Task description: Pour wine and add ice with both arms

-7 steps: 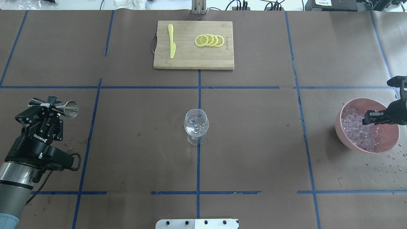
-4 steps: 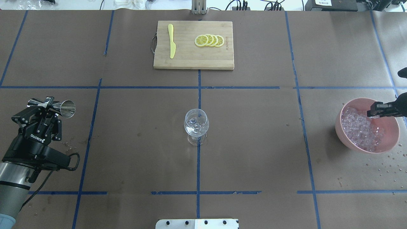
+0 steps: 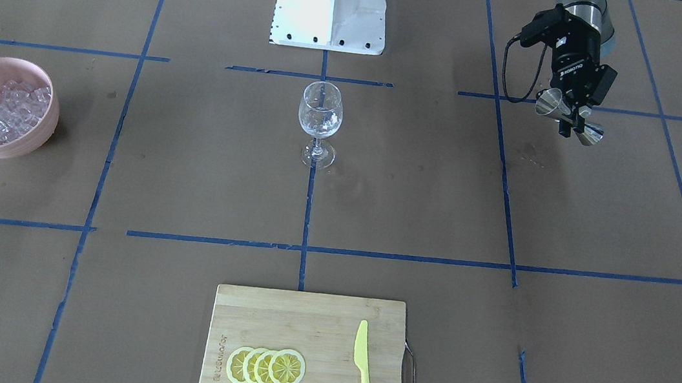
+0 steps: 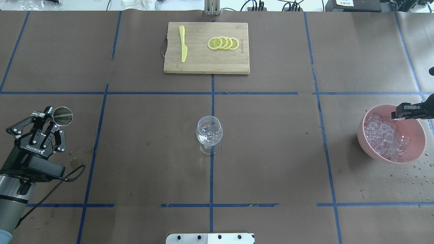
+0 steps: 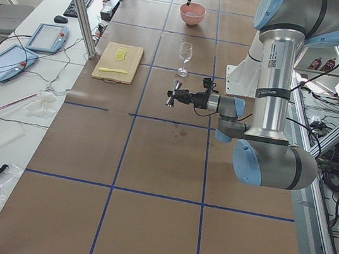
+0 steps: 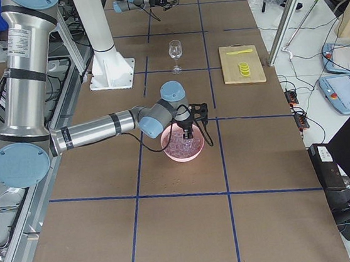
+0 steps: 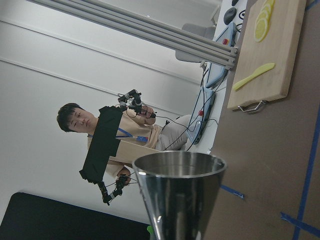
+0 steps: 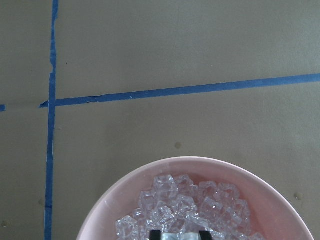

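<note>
A clear wine glass (image 4: 209,134) stands at the table's centre, with a few clear cubes in its bowl; it also shows in the front view (image 3: 320,114). My left gripper (image 4: 50,114) is far to its left, shut on a steel jigger (image 4: 63,116), held above the table (image 3: 568,114) with its mouth up in the left wrist view (image 7: 177,200). My right gripper (image 4: 398,114) hangs over the far side of a pink bowl (image 4: 361,137) of ice (image 4: 383,135). In the right wrist view its fingertips (image 8: 156,234) pinch one ice cube (image 8: 179,238).
A wooden cutting board (image 4: 206,64) at the far centre carries lemon slices (image 4: 223,43) and a yellow plastic knife (image 4: 183,44). The white robot base (image 3: 332,2) is at the near edge. Water drops (image 4: 407,179) dot the paper near the bowl.
My left gripper has drawn back to the left and turned the jigger's mouth upward. My right gripper has moved from the heap of ice toward the bowl's far rim.
</note>
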Robot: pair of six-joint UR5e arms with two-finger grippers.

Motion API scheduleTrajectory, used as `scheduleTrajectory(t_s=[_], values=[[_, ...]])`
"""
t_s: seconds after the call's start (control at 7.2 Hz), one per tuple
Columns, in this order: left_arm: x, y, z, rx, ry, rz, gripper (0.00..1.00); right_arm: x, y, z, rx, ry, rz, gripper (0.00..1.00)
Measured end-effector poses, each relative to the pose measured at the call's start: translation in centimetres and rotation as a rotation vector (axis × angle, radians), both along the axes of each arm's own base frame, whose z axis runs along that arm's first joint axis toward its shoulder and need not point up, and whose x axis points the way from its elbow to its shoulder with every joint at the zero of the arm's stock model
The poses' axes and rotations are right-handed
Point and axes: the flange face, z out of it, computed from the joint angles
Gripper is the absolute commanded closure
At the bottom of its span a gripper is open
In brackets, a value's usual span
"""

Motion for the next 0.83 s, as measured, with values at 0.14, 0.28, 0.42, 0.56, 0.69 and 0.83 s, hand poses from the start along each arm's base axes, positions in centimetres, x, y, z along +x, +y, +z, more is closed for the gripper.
scheduleTrajectory(t_s=[0.14, 0.28, 0.42, 0.56, 0.69, 0.83], values=[[0.6, 0.1, 1.0, -0.038, 0.166, 0.029, 1.00, 0.1, 0.0, -0.2, 0.004, -0.002, 0.001, 1.00], [1.0, 0.4, 1.7, -0.077, 0.354, 0.067, 1.00, 0.2, 0.0, -0.4, 0.007, -0.004, 0.002, 1.00], [1.1, 0.6, 2.4, -0.108, 0.520, 0.101, 1.00, 0.2, 0.1, -0.7, 0.012, -0.007, 0.004, 1.00], [1.1, 0.8, 3.5, -0.139, 0.662, 0.120, 1.00, 0.3, 0.1, -1.1, 0.017, -0.011, 0.005, 1.00], [1.2, 1.0, 5.0, -0.168, 0.766, 0.120, 1.00, 0.4, 0.2, -1.5, 0.021, -0.015, 0.007, 1.00], [1.3, 1.0, 6.5, -0.187, 0.833, 0.098, 1.00, 0.4, 0.2, -1.7, 0.025, -0.018, 0.008, 1.00]])
